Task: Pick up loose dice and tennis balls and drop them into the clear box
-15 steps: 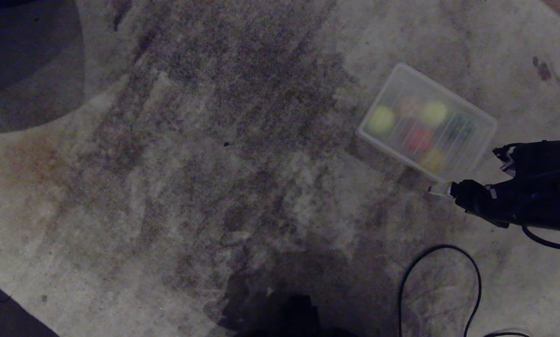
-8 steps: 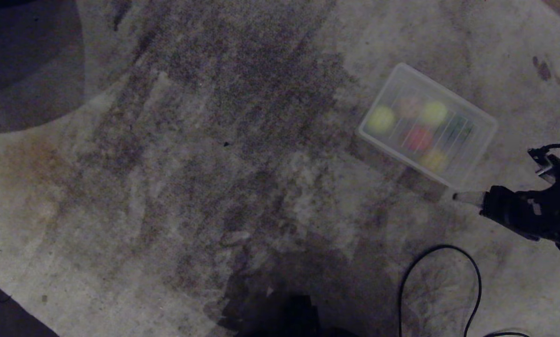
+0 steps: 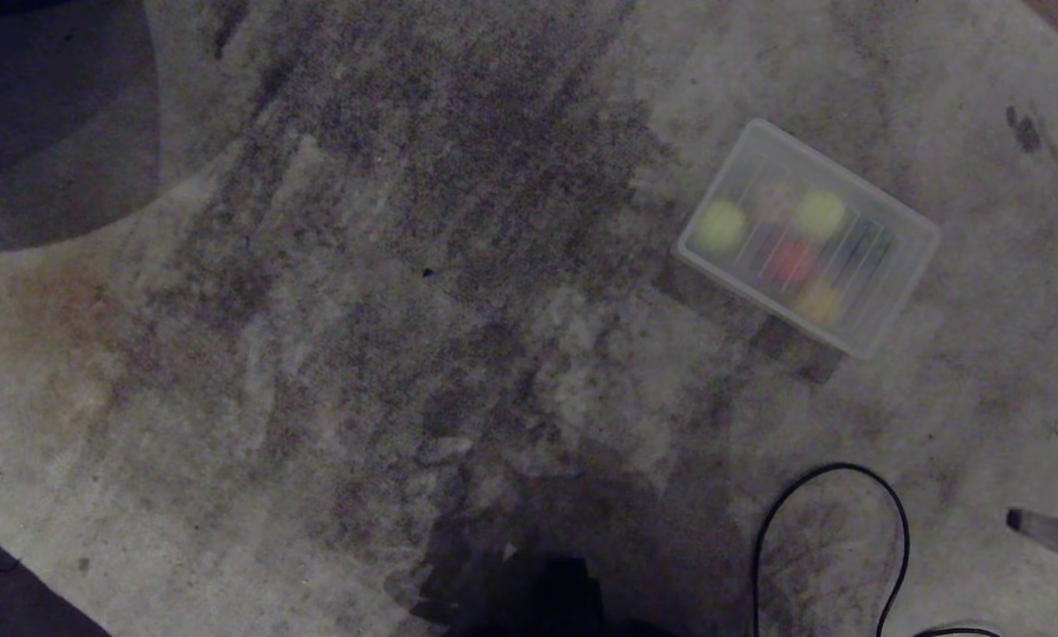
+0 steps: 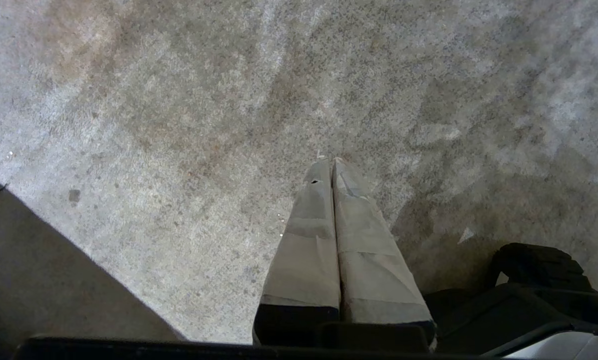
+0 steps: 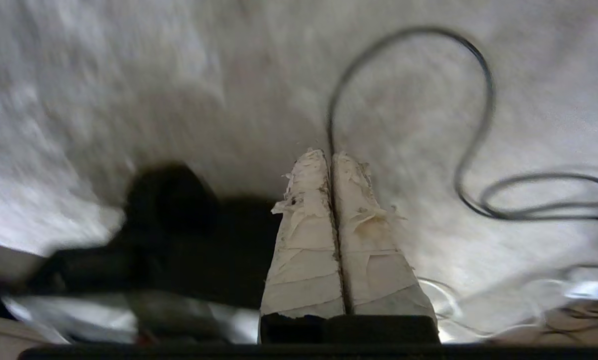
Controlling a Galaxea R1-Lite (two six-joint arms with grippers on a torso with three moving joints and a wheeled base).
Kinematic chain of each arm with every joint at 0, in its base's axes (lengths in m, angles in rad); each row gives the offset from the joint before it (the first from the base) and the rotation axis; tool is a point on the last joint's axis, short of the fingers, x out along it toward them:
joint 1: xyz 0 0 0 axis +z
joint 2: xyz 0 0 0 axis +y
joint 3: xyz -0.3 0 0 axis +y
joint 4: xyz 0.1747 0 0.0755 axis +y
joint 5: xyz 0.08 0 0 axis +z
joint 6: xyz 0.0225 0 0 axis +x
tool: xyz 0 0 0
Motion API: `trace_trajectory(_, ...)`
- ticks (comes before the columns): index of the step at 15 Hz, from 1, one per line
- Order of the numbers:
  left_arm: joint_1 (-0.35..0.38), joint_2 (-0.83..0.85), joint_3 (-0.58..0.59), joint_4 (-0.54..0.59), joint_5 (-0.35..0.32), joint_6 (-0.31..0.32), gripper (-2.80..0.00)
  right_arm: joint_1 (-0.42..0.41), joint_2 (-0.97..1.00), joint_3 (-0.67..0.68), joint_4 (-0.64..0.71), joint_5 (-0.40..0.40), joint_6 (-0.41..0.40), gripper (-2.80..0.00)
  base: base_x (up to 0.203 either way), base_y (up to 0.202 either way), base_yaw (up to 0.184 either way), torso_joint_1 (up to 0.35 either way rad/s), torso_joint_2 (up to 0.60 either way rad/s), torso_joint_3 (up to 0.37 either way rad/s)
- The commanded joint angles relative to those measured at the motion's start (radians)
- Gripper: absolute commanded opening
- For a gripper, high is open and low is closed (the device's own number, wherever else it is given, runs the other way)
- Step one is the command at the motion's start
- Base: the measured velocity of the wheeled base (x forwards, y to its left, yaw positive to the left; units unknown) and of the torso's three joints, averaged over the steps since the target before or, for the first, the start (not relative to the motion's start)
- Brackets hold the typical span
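**Head view: box looks full, carpet bare**

From where I stand, the job looks about finished. The clear box [image 3: 883, 292] sits on the carpet [image 3: 317, 354] holding two tennis balls [image 3: 721, 226] and several dice [image 3: 793, 260]; nothing loose shows. Right gripper [image 5: 330, 156] fingers are clenched empty by a black cable [image 3: 834, 473], well apart from the box. Left gripper [image 4: 330, 162] is likewise clenched, parked.

Bare stained grey carpet [image 3: 334, 354] from nine o'clock through centre. At two o'clock, shallow clear plastic box [image 3: 883, 329] holding balls and dice. At five o'clock, looped black cable [image 3: 902, 522].
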Motion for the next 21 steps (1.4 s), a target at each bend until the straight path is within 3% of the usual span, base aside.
trace_trajectory(1, 0.000, 0.001, 0.002, 0.000, 0.001, -0.001, -2.80, -0.021, -0.342, 0.096, 0.087, -0.004, -0.036, -2.80, 0.000, 0.000, 0.000, 0.000, 0.00, 0.000)
trace_trajectory(5, 0.000, 0.001, 0.002, 0.000, 0.001, -0.001, -2.80, -0.050, -0.572, 0.251, 0.168, -0.061, -0.108, -2.80, 0.000, 0.000, 0.000, 0.000, 0.00, 0.000)
trace_trajectory(8, 0.000, 0.001, 0.002, 0.000, 0.001, -0.001, -2.80, -0.052, -0.567, 0.286, 0.083, -0.102, -0.177, -2.80, 0.000, 0.000, 0.000, 0.000, 0.00, 0.000)
trace_trajectory(11, 0.000, 0.001, 0.002, 0.000, 0.001, -0.001, -2.80, -0.052, -0.567, 0.305, 0.116, -0.108, -0.224, -2.80, 0.000, 0.000, 0.000, 0.000, 0.00, 0.000)
trace_trajectory(15, 0.000, 0.001, 0.002, 0.000, 0.001, -0.001, -2.80, -0.042, -0.567, 0.342, 0.088, -0.126, -0.188, -2.80, 0.000, 0.000, 0.000, 0.000, 0.00, 0.000)
trace_trajectory(18, 0.000, 0.001, 0.002, 0.000, 0.001, -0.001, -2.80, -0.030, -0.567, 0.354, 0.053, -0.125, -0.217, -2.80, 0.000, 0.000, 0.000, 0.000, 0.00, 0.000)
trace_trajectory(21, 0.000, 0.001, 0.002, 0.000, 0.000, -0.001, -2.80, 0.068, -0.653, 0.353, 0.055, -0.127, -0.198, -2.80, 0.000, 0.000, 0.000, 0.000, 0.00, 0.000)
